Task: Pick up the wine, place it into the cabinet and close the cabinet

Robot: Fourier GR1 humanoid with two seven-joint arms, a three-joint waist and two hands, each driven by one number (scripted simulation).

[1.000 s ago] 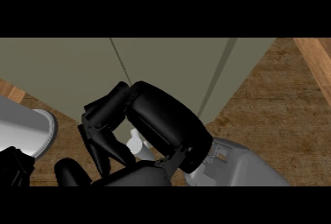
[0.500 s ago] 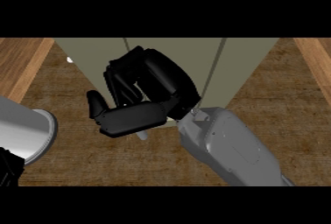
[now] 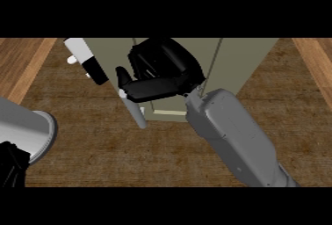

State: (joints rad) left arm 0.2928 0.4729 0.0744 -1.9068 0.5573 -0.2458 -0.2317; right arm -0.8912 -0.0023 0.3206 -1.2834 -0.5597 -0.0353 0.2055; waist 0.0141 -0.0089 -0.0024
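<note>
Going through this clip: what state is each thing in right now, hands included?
cabinet: in front of the robot; whether it is open or closed cannot be told.
grey bar handle: slanted at the cabinet's lower left, untouched.
white and black object: possibly the wine, at the cabinet's left edge, apart from both hands.
right hand: raised in front of the cabinet; any hold is hidden.
left hand: at the lower left edge, mostly cut off.

Grey forearms [image 3: 230, 132], black hands [image 3: 159, 70]
</note>
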